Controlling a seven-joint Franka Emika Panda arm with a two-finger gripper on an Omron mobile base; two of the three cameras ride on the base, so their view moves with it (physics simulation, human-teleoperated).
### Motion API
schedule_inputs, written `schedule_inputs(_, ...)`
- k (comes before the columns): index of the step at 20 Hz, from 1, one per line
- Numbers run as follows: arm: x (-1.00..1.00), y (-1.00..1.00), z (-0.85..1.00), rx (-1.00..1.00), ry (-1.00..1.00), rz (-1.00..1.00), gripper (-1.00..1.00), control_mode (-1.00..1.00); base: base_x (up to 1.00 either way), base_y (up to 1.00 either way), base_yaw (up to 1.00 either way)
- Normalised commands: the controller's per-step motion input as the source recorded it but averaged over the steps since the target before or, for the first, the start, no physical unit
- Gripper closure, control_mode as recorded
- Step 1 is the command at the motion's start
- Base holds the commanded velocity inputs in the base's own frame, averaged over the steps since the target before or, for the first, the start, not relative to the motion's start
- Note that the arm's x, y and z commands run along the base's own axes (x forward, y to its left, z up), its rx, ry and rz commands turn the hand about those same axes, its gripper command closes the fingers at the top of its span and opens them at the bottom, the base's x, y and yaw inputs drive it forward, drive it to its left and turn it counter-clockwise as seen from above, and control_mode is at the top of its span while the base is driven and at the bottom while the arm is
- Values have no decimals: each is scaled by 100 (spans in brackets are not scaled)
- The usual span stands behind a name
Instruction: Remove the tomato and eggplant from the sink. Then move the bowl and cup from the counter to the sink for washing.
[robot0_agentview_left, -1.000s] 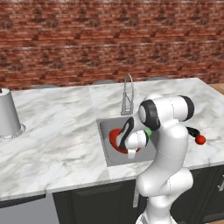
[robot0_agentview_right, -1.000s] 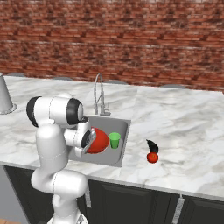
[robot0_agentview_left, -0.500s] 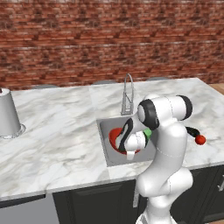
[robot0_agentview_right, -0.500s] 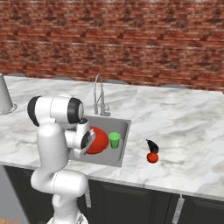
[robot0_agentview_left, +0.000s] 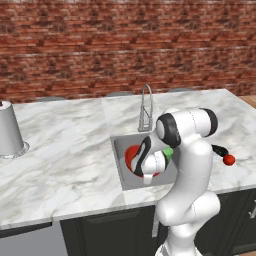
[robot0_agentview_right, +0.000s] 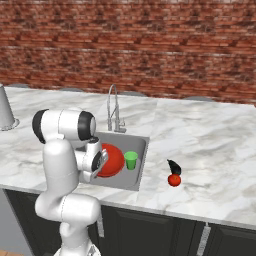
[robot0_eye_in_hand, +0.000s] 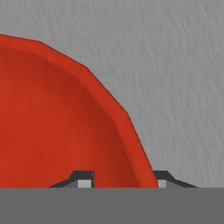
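Note:
The red bowl (robot0_agentview_left: 131, 156) (robot0_agentview_right: 112, 159) lies in the grey sink (robot0_agentview_left: 120, 145) (robot0_agentview_right: 140, 145), with the green cup (robot0_agentview_left: 168, 152) (robot0_agentview_right: 131, 160) upright beside it in the basin. My gripper (robot0_agentview_left: 146, 176) (robot0_agentview_right: 102, 165) (robot0_eye_in_hand: 121, 179) is down in the sink at the bowl's near edge. In the hand view the two fingertips (robot0_eye_in_hand: 83, 177) stand apart on either side of the bowl's rim (robot0_eye_in_hand: 131, 127), with a gap, so it is open. The tomato (robot0_agentview_left: 229, 160) (robot0_agentview_right: 174, 180) and eggplant (robot0_agentview_left: 218, 149) (robot0_agentview_right: 174, 167) rest together on the counter (robot0_agentview_left: 70, 150) (robot0_agentview_right: 210, 140) right of the sink.
The curved metal faucet (robot0_agentview_left: 146, 107) (robot0_agentview_right: 114, 107) rises behind the basin. A grey canister (robot0_agentview_left: 10, 130) (robot0_agentview_right: 4, 107) stands at the counter's far left. A brick wall runs along the back. My arm's white body leans over the sink's front edge.
The hand stays low at the bowl in the sink. The bowl has moved slightly.

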Motion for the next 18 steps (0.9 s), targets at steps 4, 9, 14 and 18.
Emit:
schedule_inputs(4,5,7,-8,0,2,2,100,-100,0,0,0)
schedule_inputs(9,3,5,-1,0,0,3,-100,-100,0,0,0)
schedule_inputs(14,0,2,4,0,3,3,-100,-100,0,0,0)
schedule_inputs(18,-2,13,8,0,4,1,-100,-100,0,0,0)
